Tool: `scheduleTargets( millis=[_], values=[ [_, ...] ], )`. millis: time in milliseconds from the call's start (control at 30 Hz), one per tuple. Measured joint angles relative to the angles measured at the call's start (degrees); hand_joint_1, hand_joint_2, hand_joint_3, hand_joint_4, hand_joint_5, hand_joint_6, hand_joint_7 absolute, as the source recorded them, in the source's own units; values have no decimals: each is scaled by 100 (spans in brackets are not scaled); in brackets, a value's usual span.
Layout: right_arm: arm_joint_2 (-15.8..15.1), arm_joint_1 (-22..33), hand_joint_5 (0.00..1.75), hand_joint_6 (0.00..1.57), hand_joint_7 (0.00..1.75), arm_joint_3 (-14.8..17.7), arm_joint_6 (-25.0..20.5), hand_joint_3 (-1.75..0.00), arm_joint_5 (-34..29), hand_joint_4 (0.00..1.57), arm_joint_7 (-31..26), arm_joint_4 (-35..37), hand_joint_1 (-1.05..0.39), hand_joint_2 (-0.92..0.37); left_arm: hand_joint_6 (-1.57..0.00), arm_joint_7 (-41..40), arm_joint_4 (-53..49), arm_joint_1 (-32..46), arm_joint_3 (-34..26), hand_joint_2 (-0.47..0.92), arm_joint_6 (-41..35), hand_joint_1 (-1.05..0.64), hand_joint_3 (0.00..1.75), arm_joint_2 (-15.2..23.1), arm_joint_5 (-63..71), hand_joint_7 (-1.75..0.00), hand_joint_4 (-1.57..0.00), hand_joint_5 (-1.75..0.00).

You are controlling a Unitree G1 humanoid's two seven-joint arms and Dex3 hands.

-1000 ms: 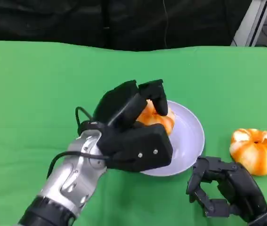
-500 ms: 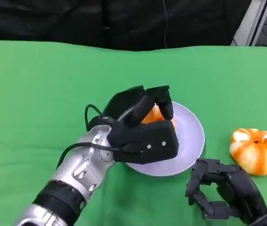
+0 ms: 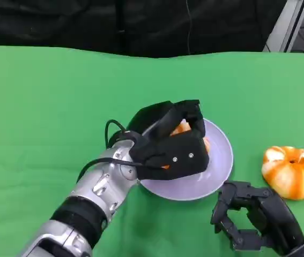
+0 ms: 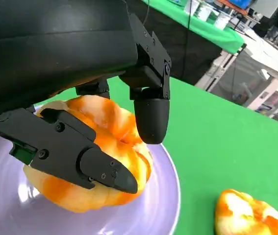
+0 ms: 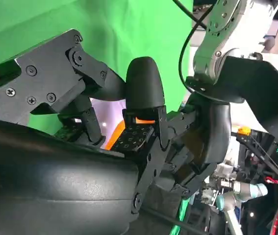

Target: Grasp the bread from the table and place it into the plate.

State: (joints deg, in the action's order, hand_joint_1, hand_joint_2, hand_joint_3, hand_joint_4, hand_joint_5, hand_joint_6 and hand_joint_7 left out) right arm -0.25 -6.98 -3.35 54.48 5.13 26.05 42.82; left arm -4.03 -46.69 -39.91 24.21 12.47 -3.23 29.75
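Wide green table [image 3: 44,107] lies open across the upper left of the frame. At center, the left hand [image 3: 169,149] wraps its fingers [image 4: 148,117] around the bread [image 4: 104,161], which touches the plate [image 3: 222,155]. A second bread [image 3: 293,171] sits right. The right hand [image 3: 256,217], lower right, is curled, holding nothing.

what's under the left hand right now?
The bread, gripped by the left hand, with the lilac plate beneath it. In the left wrist view its underside seems to meet the plate, but the fingers cover part of it, so contact is unclear.
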Motion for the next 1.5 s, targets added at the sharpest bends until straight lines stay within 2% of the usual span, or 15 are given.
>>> scheduleTargets(
  millis=[33,67,100,167,233,333,433,500,767,800,867,900,1033,1300,1500],
  values=[
    [0,0,154,89,121,0,1,-111,-2,84,-10,4,-15,-54,-80,2,-3,-5,2,86,-3,-30,0,3,1,-53,-70,-88],
    [0,0,154,89,120,-2,1,-111,-3,84,-25,5,-14,-54,-87,7,-3,-15,7,88,-10,-35,0,5,0,-31,-77,-63],
    [0,0,154,89,120,-2,1,-110,-3,84,-34,5,-14,-54,-90,53,-3,-35,11,89,-14,-38,0,9,-1,-17,-84,-42],
    [4,-3,154,89,121,-7,1,-110,-3,84,-36,4,-15,-54,-88,146,-3,-73,24,91,-20,-48,5,25,-1,-4,-88,-16],
    [6,-5,154,89,121,-12,1,-109,-4,84,-39,4,-15,-54,-84,211,-6,-88,32,92,-32,-53,12,38,-4,-1,-88,-8],
    [6,-7,154,89,121,-16,0,-109,-21,83,-72,3,-14,-54,-78,299,-56,-91,31,92,-30,-63,26,50,-74,0,-86,-3],
    [6,-7,155,89,121,-21,-6,-109,-20,83,-84,2,-14,-54,-75,445,-129,-91,21,92,-30,-66,31,71,-155,0,-85,-2],
    [6,-7,155,88,122,-31,-15,-109,-19,83,-82,1,-15,-54,-69,522,-150,-92,9,92,-31,-73,41,77,-215,0,-79,-1],
    [6,-7,157,88,123,-41,-94,-109,-18,83,-82,-30,-15,-54,-64,833,-150,-101,0,92,-180,-78,50,111,-296,0,-76,0],
    [6,-7,157,88,123,-42,-94,-109,-19,83,-82,-32,-15,-54,-61,833,-150,-101,0,92,-182,-83,58,113,-296,0,-73,0],
    [6,-7,158,87,125,-43,-95,-110,-19,83,-83,-33,-15,-54,-41,1082,-97,-103,-19,92,-229,-93,78,139,-376,0,-51,0],
    [6,-7,159,87,125,-45,-95,-110,-19,83,-83,-33,-15,-54,-39,1263,-52,-102,-32,92,-239,-95,81,167,-456,0,-48,0],
    [6,-6,159,85,127,-59,-150,-110,-9,82,-68,-49,-14,-54,-36,1634,172,-100,-188,92,-286,-96,85,283,-683,0,-43,0],
    [14,12,158,85,129,-58,-166,-110,34,81,-14,-92,-14,-55,-35,1754,509,-61,-200,92,-394,-95,87,393,-755,0,-40,0],
    [12,30,158,84,131,-57,-131,-111,34,80,14,-96,-13,-54,-41,1735,868,223,-438,92,-373,-95,83,407,-1003,-3,-42,-1]
  ],
)
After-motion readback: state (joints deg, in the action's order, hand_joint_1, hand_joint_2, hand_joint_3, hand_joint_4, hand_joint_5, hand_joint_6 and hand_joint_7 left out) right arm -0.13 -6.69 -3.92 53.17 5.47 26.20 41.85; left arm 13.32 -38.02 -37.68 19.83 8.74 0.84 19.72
